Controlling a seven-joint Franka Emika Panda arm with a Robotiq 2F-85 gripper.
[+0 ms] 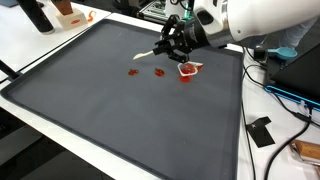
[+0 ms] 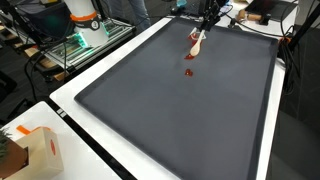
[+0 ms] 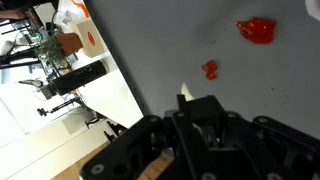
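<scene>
A: Checking the end effector (image 1: pixel 170 46) first. Gripping anything?

B: Gripping, yes. Pinching a pale spoon (image 1: pixel 148 54) between closed fingers, with no gap showing around it in an exterior view.

A: Holding it how?

B: Tilting it, slanting it down and away from the wrist toward the dark mat (image 1: pixel 110 110). Hanging its free tip clear of the mat.

A: Placing the red stuff where?

B: Seeing all of it on the mat. Counting two red smears (image 1: pixel 159 71) side by side, just beside the spoon's tip, and an open white tub of red stuff standing right below the end effector.

A: Getting any of that from the wrist view?

B: Getting only the spoon's pale tip poking out past the dark fingers (image 3: pixel 205 108), plus two red smears further out on the mat, apart from the tip.

A: Finding what under the mat?

B: Finding a white bench (image 1: pixel 25 50), showing as a bare margin around the mat's edge.

A: Spotting anything else?

B: Noticing a pale box with an orange mark (image 2: pixel 42 150) standing beyond the mat's corner, well apart from the end effector and the spoon.
</scene>
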